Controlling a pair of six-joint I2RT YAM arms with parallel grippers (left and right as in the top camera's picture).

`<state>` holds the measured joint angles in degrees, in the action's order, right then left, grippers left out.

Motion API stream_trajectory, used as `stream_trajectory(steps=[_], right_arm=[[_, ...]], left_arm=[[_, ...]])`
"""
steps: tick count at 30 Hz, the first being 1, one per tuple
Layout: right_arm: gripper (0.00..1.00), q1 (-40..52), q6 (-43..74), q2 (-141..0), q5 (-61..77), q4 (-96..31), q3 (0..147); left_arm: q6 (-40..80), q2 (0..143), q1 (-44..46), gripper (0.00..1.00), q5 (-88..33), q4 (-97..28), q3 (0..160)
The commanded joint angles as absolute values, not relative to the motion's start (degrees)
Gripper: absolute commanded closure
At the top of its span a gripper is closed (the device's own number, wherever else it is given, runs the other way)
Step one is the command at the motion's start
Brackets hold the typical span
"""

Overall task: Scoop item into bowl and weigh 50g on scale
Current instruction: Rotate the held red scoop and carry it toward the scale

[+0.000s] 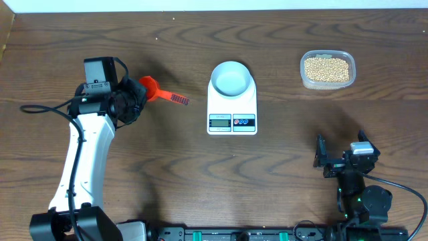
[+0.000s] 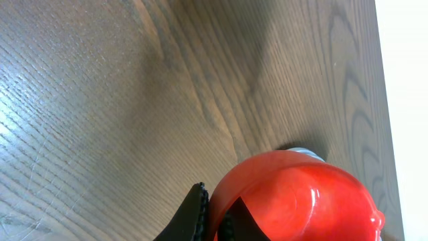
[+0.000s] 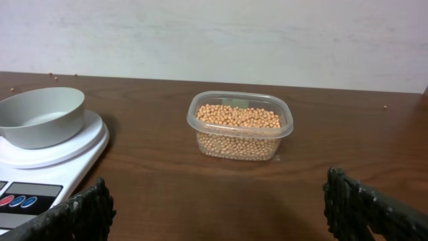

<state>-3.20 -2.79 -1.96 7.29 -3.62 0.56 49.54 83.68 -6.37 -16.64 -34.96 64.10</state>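
**Left gripper (image 1: 136,96) at the red scoop, right gripper (image 3: 217,191) spread wide, facing the bean tub**

Compare the three views. Only the overhead camera shows you the whole layout. The white kitchen scale (image 1: 232,107) lies at the middle of the table (image 1: 281,174), and the pale blue-white bowl (image 1: 232,77) stands on its platform. The clear plastic tub (image 1: 327,69) sits well apart to the right, filled with tan-yellow beans (image 1: 327,68). The red scoop (image 1: 151,87) is held left of the scale, its handle pointing toward the scale.

The right wrist camera adds a side view. You see the bowl's grey-looking outer wall, the scale's round buttons and the depth of the beans through the tub wall. The display is too small to read in either view. The left wrist camera shows mostly the scoop's glossy red cup, close up, and bare wood.

The surface is dark brown wood grain. A pale wall rises beyond its far edge, and a few stray beans lie near that edge.

Your left gripper is at the cup end of the scoop. One black finger (image 2: 196,215) lies against the red cup, and the jaws are pinching it. Your right gripper hangs well above the table near its front edge, jaws spread wide and touching nothing.
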Motion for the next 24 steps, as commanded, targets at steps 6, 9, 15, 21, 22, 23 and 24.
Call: stream_trajectory(steps=[6, 9, 15, 21, 22, 23, 24], right_arm=[[0.01, -3.44, -3.49, -1.45, 7.66, -3.68, 0.32], [0.01, -3.44, -3.49, -1.45, 7.66, -3.68, 0.32], [0.01, -3.44, -3.49, -1.50, 7.66, -3.66, 0.32], [0.01, -3.44, -3.49, -1.50, 7.66, -3.68, 0.32], [0.01, -3.44, -3.49, -1.50, 7.66, -3.68, 0.32], [0.01, -3.44, -3.49, -1.50, 7.66, -3.68, 0.32], [0.01, -3.44, -3.49, -1.50, 7.66, -3.66, 0.32]], left_arm=[[49.58, 83.26, -6.57, 0.93, -17.34, -35.77, 63.99], [49.58, 83.26, -6.57, 0.93, -17.34, -35.77, 63.99], [49.43, 83.26, -6.57, 0.93, -17.34, -35.55, 63.99], [50.09, 83.26, -6.57, 0.93, -17.34, -35.05, 63.99], [50.09, 83.26, -6.57, 0.93, -17.34, -35.05, 63.99], [50.11, 83.26, -6.57, 0.93, -17.37, -35.07, 63.99], [50.19, 83.26, -6.57, 0.93, -17.39, -35.07, 63.99]])
